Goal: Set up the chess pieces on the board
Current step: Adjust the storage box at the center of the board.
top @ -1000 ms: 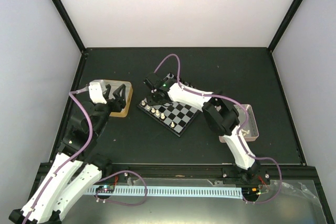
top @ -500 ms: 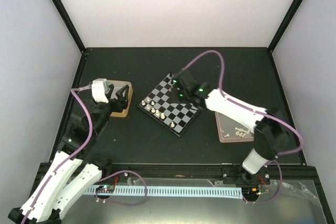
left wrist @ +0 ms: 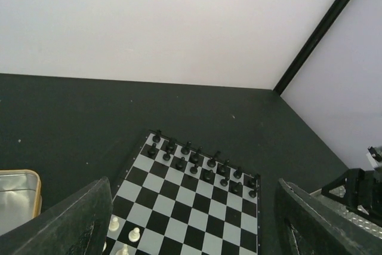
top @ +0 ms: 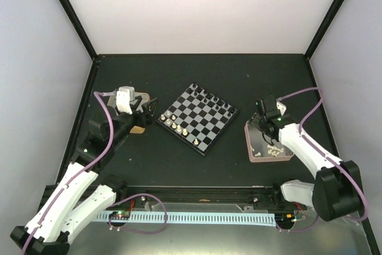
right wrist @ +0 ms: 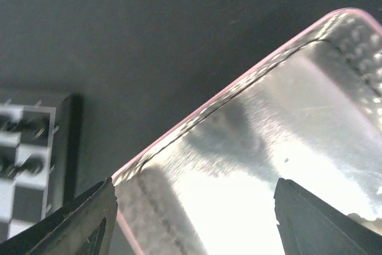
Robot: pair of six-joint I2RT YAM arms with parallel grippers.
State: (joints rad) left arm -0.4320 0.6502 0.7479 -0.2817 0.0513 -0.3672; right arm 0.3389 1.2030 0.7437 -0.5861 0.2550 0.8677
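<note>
Top external view is showing the small square chessboard of black and pale grey checks (top: 200, 119) lying near the middle of the dark matte surface (top: 149, 76), turned so that one corner is pointing toward the arm bases. Tiny black chess pieces (top: 213, 100) are standing along its far right edge, and in the left wrist view they are forming two rows (left wrist: 203, 165). A few tiny cream-white chess pieces (top: 178, 127) are standing along the opposite, near left edge. More cream-white pieces (top: 274, 149) are lying loose in the pink-rimmed rectangular metal tray (top: 250, 143), which is sitting to the right of the board and apart from it. The left jaws are hovering just left of the board, over the yellow-rimmed metal tin (left wrist: 18, 173); their dark fingers (left wrist: 77, 225) are standing wide apart with nothing between them. The right jaws are hanging over the far left corner of the pink tray (right wrist: 239, 88), also spread wide and holding nothing, with the board's edge (right wrist: 36, 147) showing at the left.
</note>
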